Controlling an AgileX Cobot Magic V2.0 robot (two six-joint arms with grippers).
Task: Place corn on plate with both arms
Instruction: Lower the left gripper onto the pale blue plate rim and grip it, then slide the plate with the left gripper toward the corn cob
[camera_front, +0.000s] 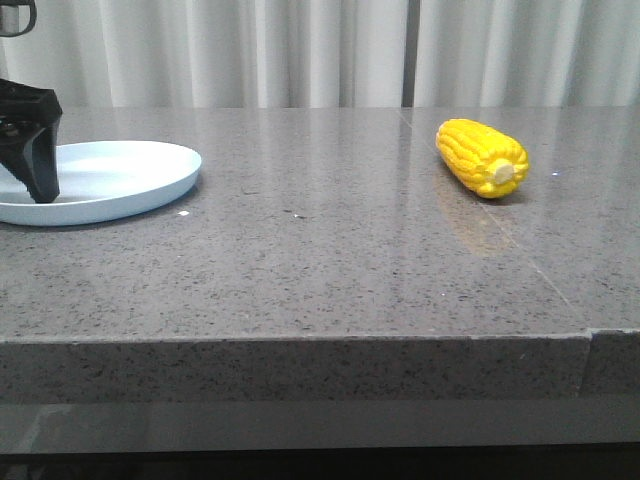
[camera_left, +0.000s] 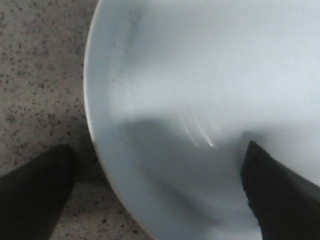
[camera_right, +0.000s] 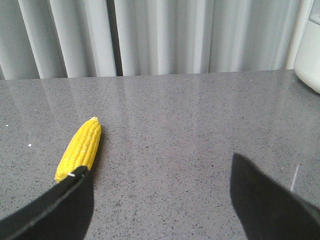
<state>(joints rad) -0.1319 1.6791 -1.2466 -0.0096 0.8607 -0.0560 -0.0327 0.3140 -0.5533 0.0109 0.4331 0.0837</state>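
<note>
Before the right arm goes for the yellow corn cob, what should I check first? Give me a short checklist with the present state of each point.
1. Right gripper open: ok, its black fingers stand wide apart with nothing between them.
2. Glossy yellow corn cob free to grasp: ok, it lies alone on the speckled grey stone table.
3. Corn between the right fingers: not ok, it lies beside one finger, off to the side.
4. Round pale blue-white plate free of objects: cannot tell, its left part is cut off.
5. Left gripper clear of the plate: not ok, it straddles the rim, one finger over the plate.
</note>
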